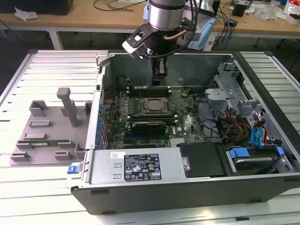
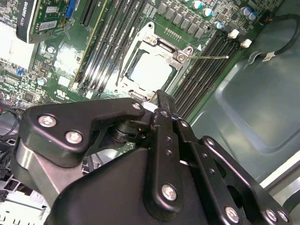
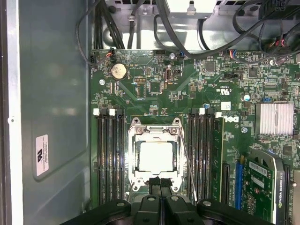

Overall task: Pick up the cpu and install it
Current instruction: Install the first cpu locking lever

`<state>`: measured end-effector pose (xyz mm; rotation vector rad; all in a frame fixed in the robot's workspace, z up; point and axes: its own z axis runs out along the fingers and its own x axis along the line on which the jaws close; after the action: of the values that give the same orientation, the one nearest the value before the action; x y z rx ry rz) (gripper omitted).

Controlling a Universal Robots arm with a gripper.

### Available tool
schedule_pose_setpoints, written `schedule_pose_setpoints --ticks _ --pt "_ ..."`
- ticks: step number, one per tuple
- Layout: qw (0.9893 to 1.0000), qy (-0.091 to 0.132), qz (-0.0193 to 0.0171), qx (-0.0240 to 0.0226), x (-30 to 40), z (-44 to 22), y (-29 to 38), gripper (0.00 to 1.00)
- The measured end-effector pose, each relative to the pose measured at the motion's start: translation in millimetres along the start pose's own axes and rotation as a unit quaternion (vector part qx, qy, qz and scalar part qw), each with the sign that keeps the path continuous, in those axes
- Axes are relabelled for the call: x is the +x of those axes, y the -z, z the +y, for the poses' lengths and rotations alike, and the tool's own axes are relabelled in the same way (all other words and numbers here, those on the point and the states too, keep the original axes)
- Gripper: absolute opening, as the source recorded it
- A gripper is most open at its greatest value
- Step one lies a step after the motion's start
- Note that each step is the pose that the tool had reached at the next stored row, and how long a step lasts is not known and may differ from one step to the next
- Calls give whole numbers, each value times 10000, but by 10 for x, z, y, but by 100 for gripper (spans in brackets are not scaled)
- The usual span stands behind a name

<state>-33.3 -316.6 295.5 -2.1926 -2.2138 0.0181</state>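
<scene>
We found the cpu (image 3: pixel 157 157) seated inside the socket frame (image 3: pixel 133 159); the gripper (image 3: pixel 160 181) hovered above one edge of that frame, its fingers pressed together, clear of the cpu

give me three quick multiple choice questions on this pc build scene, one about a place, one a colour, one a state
1. In the exterior view, where is the gripper?
A) over the grey tray
B) inside the open computer case, near its far wall
C) over the workbench behind

2. What colour is the motherboard?
A) red
B) white
C) green

3. How does the cpu lie?
A) flat in the socket frame
B) clamped upright in the gripper
C) tilted against a memory slot

Answers:
1 B, the gripper hangs between the case walls, close to the far one.
2 C, the board shows green in both wrist views.
3 A, its pale square top sits level inside the frame in both wrist views.
</scene>
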Motion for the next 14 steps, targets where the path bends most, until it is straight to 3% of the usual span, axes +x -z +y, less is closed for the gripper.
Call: schedule_pose_setpoints --ticks 8,14 --pt "9992 398 -9 4 0 0 0 11" --pt "9972 743 -19 7 0 0 0 11"
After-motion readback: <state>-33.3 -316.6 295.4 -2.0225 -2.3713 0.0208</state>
